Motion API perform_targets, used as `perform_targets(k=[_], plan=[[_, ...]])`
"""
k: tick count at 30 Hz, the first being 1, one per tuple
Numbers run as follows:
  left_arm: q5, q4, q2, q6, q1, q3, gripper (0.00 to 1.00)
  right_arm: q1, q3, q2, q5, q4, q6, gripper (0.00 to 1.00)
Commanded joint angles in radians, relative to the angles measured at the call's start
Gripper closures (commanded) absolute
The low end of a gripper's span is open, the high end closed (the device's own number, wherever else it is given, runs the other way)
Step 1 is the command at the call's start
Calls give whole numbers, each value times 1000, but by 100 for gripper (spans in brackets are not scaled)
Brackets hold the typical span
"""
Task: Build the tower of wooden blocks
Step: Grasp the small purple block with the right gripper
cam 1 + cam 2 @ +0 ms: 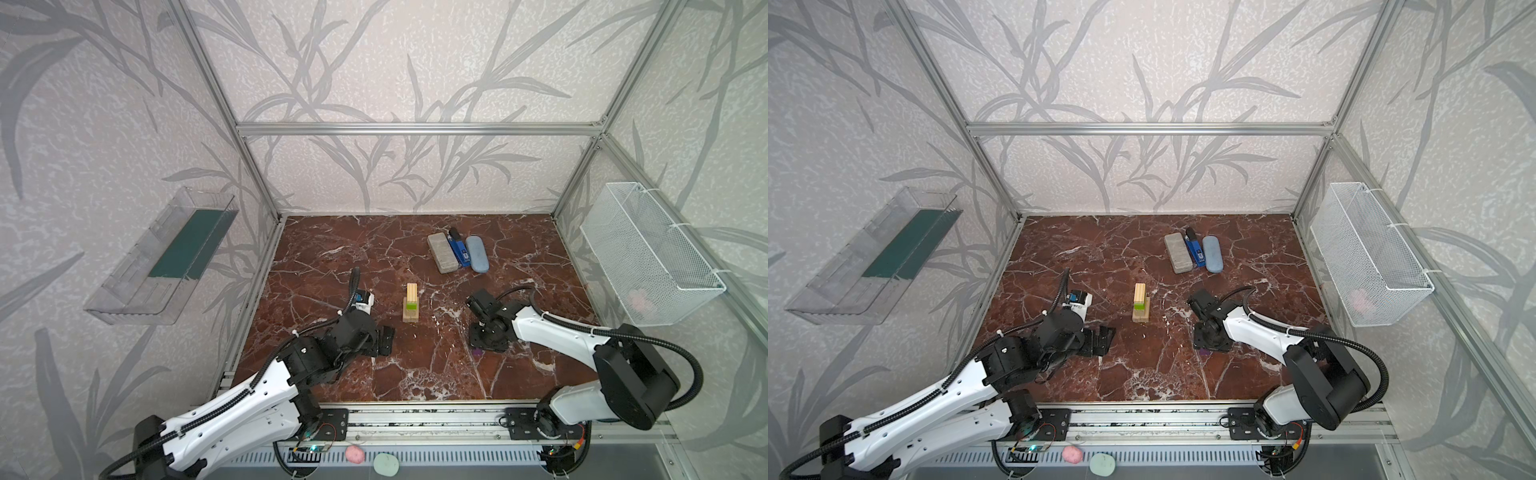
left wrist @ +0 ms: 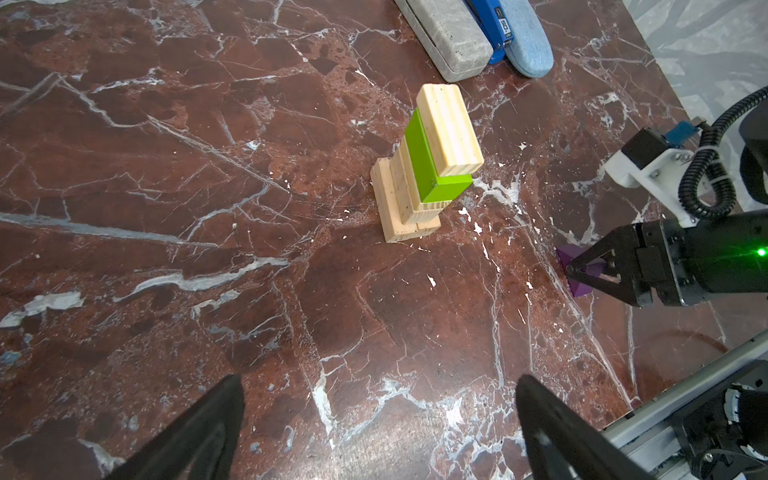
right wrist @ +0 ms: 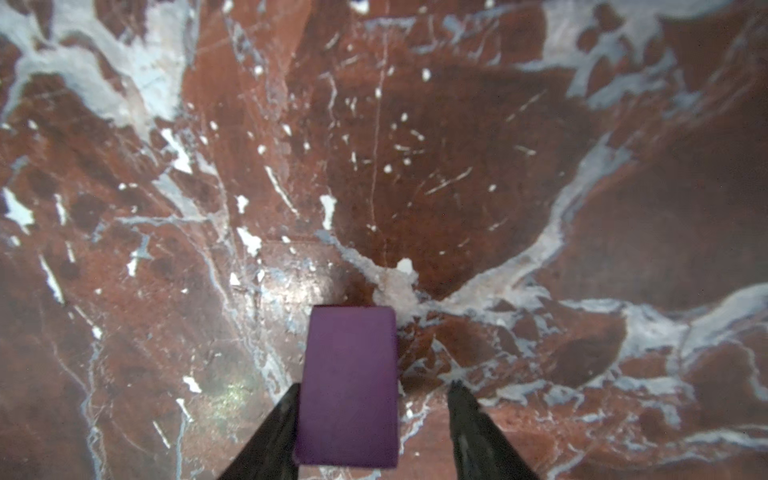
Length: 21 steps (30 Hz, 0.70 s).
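Marbled tabletop (image 2: pixel 166 291) beside the tower (image 2: pixel 428 166): my right end effector (image 3: pixel 374 385) straddles the purple block (image 3: pixel 351 374), spread, off-centre; squeezing could twist it loose.

- Tower (image 1: pixel 411 302) stands mid-table (image 1: pixel 332 257).
- Slab (image 1: pixel 444 252), stapler (image 1: pixel 458 249) and case (image 1: pixel 476 253) lie side by side behind the tower, to its right, with the stapler between the other two.
- Loose block (image 3: pixel 348 386) lies before the tower, to its right, between the fingers of the right gripper (image 3: pixel 374 388).
- Left gripper (image 2: pixel 380 380) sits before the tower, to its left.
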Motion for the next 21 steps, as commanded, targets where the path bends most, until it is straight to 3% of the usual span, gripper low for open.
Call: perform_targets(k=[1, 11, 15, 21], plan=[[12, 9, 18, 40, 3, 26, 1, 7, 4, -8, 37, -5, 8, 50], [57, 20, 49, 52, 4, 44, 0, 14, -1, 50, -13, 62, -23, 58], [56, 0, 59, 55, 5, 63, 1, 36, 37, 72, 11, 23, -53, 68], [59, -12, 59, 59, 5, 83, 0, 53, 60, 46, 8, 11, -59, 74]])
